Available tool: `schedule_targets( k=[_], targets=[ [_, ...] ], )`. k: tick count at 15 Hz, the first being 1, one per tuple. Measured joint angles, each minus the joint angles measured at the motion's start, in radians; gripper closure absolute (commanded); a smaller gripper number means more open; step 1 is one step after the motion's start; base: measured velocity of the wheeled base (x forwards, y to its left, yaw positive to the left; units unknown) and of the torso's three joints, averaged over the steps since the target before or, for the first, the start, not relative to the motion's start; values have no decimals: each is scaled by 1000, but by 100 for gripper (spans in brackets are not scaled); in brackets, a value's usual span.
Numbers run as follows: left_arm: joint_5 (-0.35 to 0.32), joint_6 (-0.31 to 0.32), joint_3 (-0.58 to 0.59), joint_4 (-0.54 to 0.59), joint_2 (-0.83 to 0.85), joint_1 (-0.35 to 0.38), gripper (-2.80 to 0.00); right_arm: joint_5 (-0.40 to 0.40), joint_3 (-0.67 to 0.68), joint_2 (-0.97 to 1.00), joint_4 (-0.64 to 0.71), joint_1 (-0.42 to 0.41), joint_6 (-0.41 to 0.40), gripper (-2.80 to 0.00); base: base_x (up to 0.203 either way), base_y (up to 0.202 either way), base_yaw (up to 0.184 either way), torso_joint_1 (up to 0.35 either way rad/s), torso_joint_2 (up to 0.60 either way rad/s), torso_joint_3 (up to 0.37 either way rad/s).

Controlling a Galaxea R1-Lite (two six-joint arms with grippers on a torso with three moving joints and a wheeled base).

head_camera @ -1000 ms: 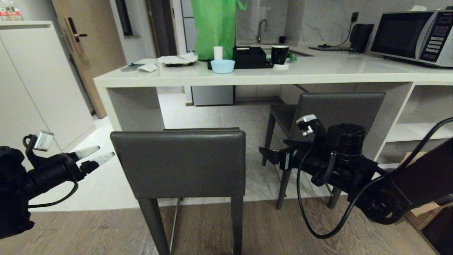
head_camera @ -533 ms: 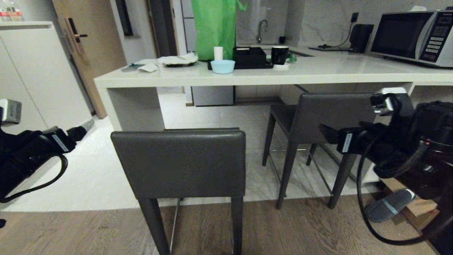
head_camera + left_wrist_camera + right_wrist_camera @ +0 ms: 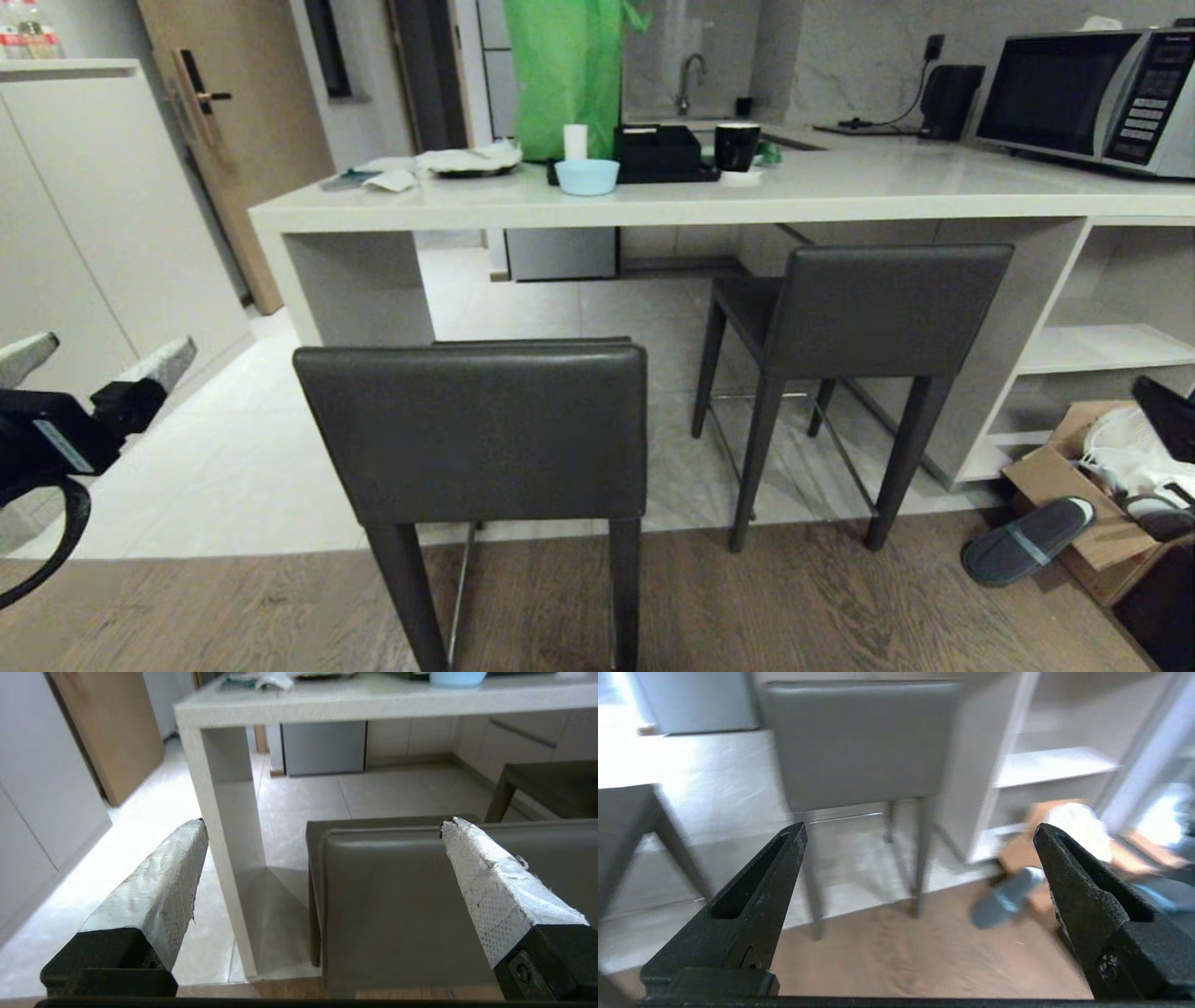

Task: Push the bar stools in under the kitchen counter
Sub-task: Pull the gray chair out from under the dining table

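The left gripper (image 3: 98,359) hangs at the far left, jaws spread wide on nothing. The near bar stool (image 3: 471,434) stands clear of the kitchen counter (image 3: 653,201), backrest facing the robot and parallel to its edge. The far stool (image 3: 864,308) sits partly under. A cardboard box (image 3: 1064,485) holds white stuff. The right gripper (image 3: 920,830) gapes empty
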Motion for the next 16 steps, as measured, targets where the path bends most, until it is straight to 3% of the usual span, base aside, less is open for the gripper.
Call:
schedule_targets(
  k=[4,9,10,12,14,16],
  targets=[
    [-12,39,11,298,-314,-5,-280,1,9,-279,228,-68,-8,-280,0,0,0,0,0,0],
    [-44,106,25,706,-728,-20,-280,65,38,-653,483,-80,-14,-280,0,0,0,0,0,0],
    [-37,105,55,724,-780,-21,-280,88,60,-739,532,-80,-22,-280,0,0,0,0,0,0],
    [-89,99,88,705,-834,-52,-280,116,113,-861,580,-81,-35,-280,0,0,0,0,0,0],
    [-139,103,65,813,-868,-126,-280,227,151,-919,597,-81,-47,-280,0,0,0,0,0,0],
    [-147,128,57,891,-922,-151,-280,270,184,-944,592,-81,-50,-280,0,0,0,0,0,0]
  ],
)
